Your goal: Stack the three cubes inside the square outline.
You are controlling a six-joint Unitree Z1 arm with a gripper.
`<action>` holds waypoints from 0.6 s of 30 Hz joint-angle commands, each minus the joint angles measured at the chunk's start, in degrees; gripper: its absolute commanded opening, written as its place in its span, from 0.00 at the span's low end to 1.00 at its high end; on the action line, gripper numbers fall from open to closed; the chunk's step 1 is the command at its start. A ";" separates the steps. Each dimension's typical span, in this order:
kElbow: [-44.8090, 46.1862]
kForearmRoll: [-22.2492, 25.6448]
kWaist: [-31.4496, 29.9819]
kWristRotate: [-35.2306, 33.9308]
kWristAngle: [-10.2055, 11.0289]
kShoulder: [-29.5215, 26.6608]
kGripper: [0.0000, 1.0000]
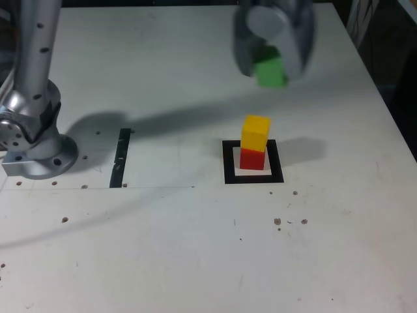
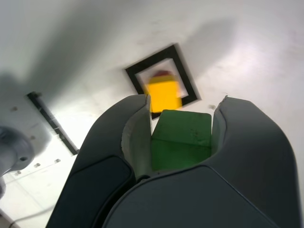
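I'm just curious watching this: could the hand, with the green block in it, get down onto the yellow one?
Probably yes. The hand holds the green cube in the air, and nothing stands between it and the yellow cube, whose top is bare above the red cube.

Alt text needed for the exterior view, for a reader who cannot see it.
A grey gripper holds a small matte green cube in the air above a yellow cube stacked on a red cube inside a black tape square outline on a white table.

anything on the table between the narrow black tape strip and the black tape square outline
Nothing: in the exterior view the white table between the narrow black tape strip and the black tape square outline is bare apart from a shadow.
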 commanded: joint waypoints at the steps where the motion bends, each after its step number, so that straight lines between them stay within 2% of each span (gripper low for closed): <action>1: 1.94 0.63 1.13 -0.09 -0.57 0.19 0.10; 7: 4.68 0.55 2.55 -0.09 -2.12 1.23 0.10; 18: 4.49 -0.01 3.09 0.13 -4.20 6.94 0.10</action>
